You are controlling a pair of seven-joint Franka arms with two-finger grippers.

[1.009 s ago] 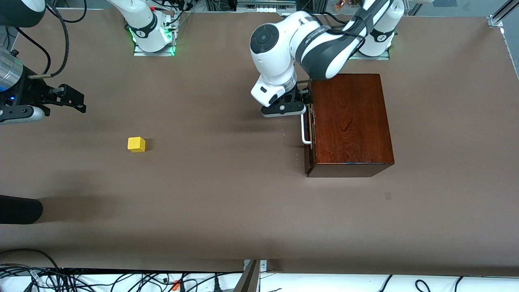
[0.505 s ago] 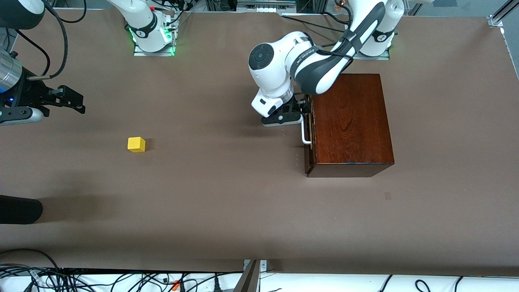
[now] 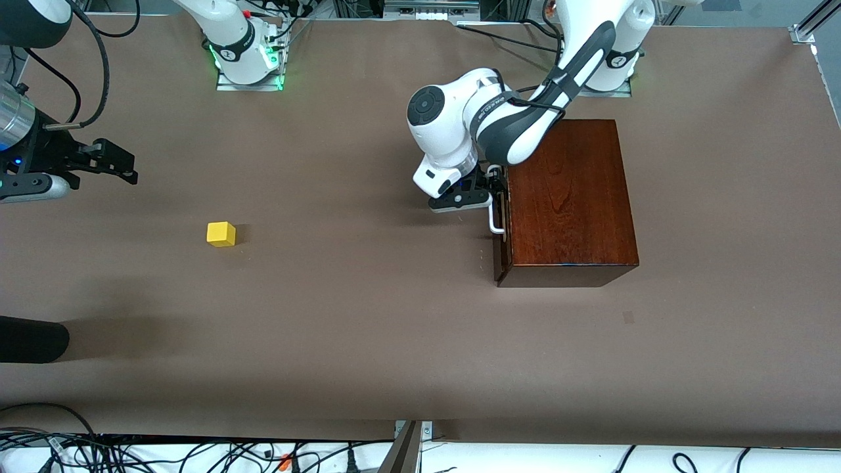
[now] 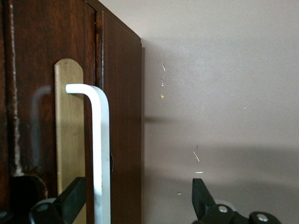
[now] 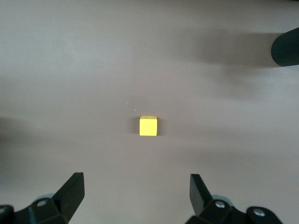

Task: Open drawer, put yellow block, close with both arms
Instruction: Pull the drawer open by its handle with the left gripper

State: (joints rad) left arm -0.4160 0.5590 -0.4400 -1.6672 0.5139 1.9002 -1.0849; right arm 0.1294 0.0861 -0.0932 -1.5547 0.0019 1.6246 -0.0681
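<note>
White bar handle on the shut dark-wood drawer of the glossy reddish-brown box sits between my left gripper's parted fingers, ready for closing and pulling. My right gripper waits, fingers apart, above the small yellow cube toward the right arm's end. No legible writing.
</note>
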